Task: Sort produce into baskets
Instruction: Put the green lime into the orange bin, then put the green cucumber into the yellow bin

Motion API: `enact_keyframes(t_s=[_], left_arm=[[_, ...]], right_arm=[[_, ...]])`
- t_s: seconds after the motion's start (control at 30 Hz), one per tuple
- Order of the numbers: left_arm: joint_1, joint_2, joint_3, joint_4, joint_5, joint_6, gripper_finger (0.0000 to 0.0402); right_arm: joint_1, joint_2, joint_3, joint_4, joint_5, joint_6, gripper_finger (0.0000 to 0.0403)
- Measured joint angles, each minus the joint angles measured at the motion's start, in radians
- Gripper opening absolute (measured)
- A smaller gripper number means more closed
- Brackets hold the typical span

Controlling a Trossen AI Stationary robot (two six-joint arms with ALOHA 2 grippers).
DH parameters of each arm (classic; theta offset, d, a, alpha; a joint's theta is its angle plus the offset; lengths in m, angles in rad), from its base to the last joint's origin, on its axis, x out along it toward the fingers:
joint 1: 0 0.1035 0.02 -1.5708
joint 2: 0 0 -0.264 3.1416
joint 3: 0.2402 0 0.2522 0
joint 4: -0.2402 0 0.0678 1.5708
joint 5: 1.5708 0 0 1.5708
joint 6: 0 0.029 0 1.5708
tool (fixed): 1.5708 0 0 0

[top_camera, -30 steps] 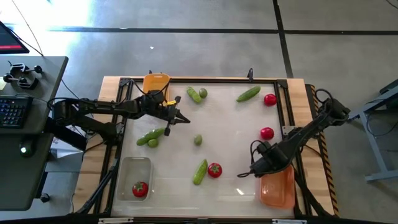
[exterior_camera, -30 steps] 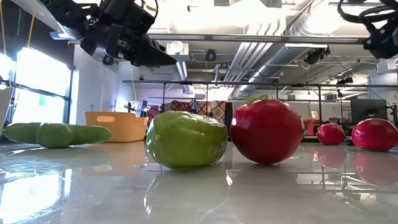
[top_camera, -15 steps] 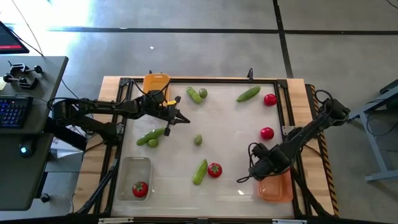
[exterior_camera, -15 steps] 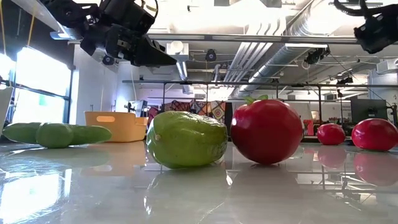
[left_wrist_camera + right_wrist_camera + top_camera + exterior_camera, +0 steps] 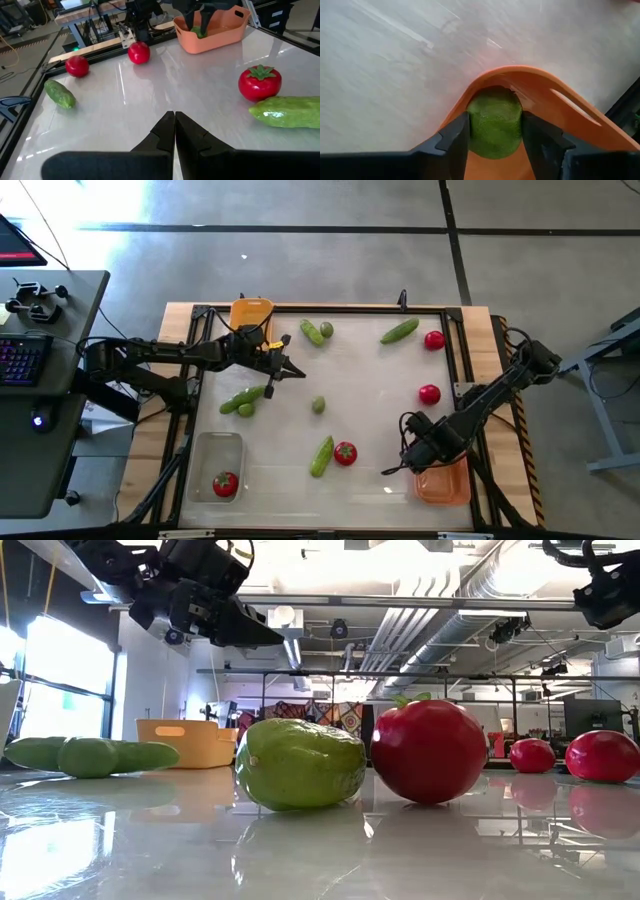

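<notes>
High view: right end effector (image 5: 418, 452) over the far left corner of the dark orange bin (image 5: 446, 485). Left end effector (image 5: 290, 370) shut, empty, parked above the desk (image 5: 380, 390) near the yellow-orange bin (image 5: 250, 312). One tomato (image 5: 225, 484) sorted in the clear bin (image 5: 196, 461); three tomatoes, cucumbers and limes left loose.

Low view: glossy reflective desk, smooth plastic cucumber (image 5: 300, 764) touching round red tomato (image 5: 430, 750).

Left wrist view: fingers pressed together, nothing held.

Right wrist view: pebbled green lime (image 5: 494, 121) between parted fingers (image 5: 454, 141), over the dark orange bin rim; gripped or just released, cannot tell.
</notes>
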Motion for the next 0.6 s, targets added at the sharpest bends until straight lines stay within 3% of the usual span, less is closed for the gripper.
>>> enact_keyframes(t_s=[0.4,0.6], left_arm=[[0.000,0.000,0.000,-0.001,0.000,0.000,0.0000],[0.000,0.000,-0.008,0.034,-0.006,0.007,0.0000]], right_arm=[[0.000,0.000,0.000,-0.007,-0.006,-0.001,0.0241],[0.000,0.000,0.060,-0.063,-0.082,-0.029,0.0247]])
